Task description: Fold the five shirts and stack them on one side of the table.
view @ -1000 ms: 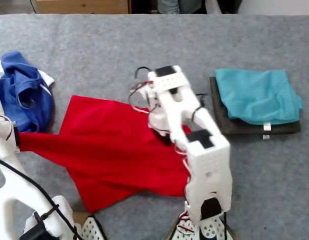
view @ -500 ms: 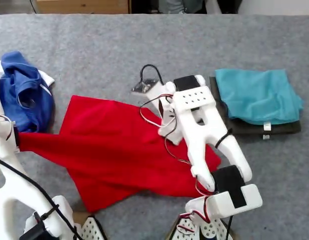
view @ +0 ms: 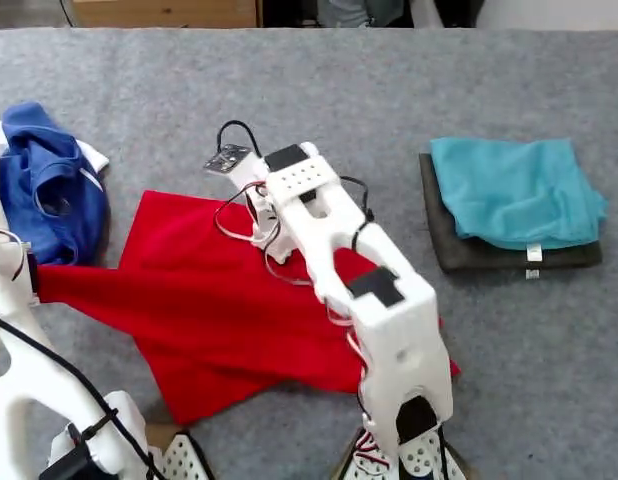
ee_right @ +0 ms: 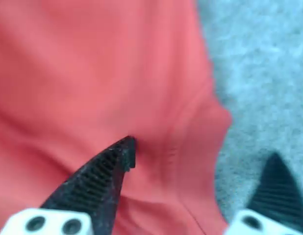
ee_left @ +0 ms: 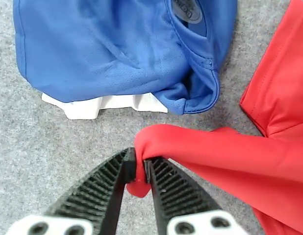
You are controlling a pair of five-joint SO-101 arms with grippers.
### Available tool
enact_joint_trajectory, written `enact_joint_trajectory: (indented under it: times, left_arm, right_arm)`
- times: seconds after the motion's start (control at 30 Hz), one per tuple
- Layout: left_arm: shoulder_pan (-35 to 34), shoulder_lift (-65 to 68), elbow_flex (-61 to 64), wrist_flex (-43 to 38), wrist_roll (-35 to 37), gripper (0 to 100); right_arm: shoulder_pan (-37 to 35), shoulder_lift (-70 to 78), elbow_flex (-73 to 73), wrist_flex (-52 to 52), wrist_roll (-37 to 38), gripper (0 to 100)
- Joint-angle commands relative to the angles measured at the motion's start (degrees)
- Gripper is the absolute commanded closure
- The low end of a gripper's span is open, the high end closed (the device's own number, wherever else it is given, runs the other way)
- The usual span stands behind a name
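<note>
Your left gripper (ee_left: 137, 172) is clamped on the left tip of the flat red cloth shirt (view: 199, 300), which lies left of centre on the grey table (view: 489, 380). Your right gripper (ee_right: 200, 156), wide open, hangs over the shirt's far edge; this edge passes between its jaws.

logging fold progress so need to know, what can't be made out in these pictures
White shirt: high view, mostly under the blue shirt, so folded or not is unclear.
Dark shirt: high view, the teal shirt covers all but its edges.
Red shirt: high view, the right arm lies over part of it.
Right fingers: right wrist view, cannot tell whether they touch the red shirt.
</note>
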State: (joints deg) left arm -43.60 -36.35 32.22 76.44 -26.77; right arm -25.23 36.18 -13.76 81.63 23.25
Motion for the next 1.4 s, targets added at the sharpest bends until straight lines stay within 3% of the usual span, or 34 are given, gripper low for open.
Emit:
enact_joint_trajectory:
  times: [0.0, 0.07, 0.3, 0.5, 0.63, 0.9, 1.03, 1.13, 1.3, 1.37]
  left_arm:
    - [-0.66, -0.79, 1.27, 0.35, -2.02, 97]
    - [-0.66, -0.79, 2.59, 0.26, -2.55, 97]
    - [-0.13, -0.79, 2.24, -0.09, -2.64, 97]
    - [-0.04, -0.79, 1.45, -0.09, -2.73, 97]
    - [-0.04, -0.79, 1.45, -0.09, -2.73, 97]
    - [0.04, -0.79, 1.45, -0.18, -2.64, 97]
    - [-0.4, -0.79, 1.45, -0.18, -2.73, 97]
    - [-0.57, -0.79, 1.45, -0.18, -2.73, 97]
    - [-0.4, -0.79, 1.45, -0.09, -2.73, 97]
    - [-0.13, -0.79, 1.45, 0.09, -2.73, 97]
  right_arm:
    - [4.4, 0.57, -8.4, 3.08, -2.64, 87.8]
    - [5.98, 0.57, -10.24, 5.19, -2.55, 95.7]
    - [9.41, 0.57, -10.51, 16.7, 5.27, 95.1]
    - [16.26, 0.57, -10.42, 18.99, 8.26, 95.3]
    - [15.56, 0.57, -10.95, 18.73, 8.09, 94.3]
    - [2.99, 1.45, -13.14, 7.12, -1.23, 64.0]
    - [0.09, 5.41, -13.85, 0.7, -4.04, 60.0]
    - [0.09, 7.96, -13.85, 0.79, -5.45, 64.7]
    - [3.6, 8.48, -13.85, 3.08, -5.19, 97.5]
    - [5.45, 8.04, -13.76, 4.57, -5.19, 93.5]
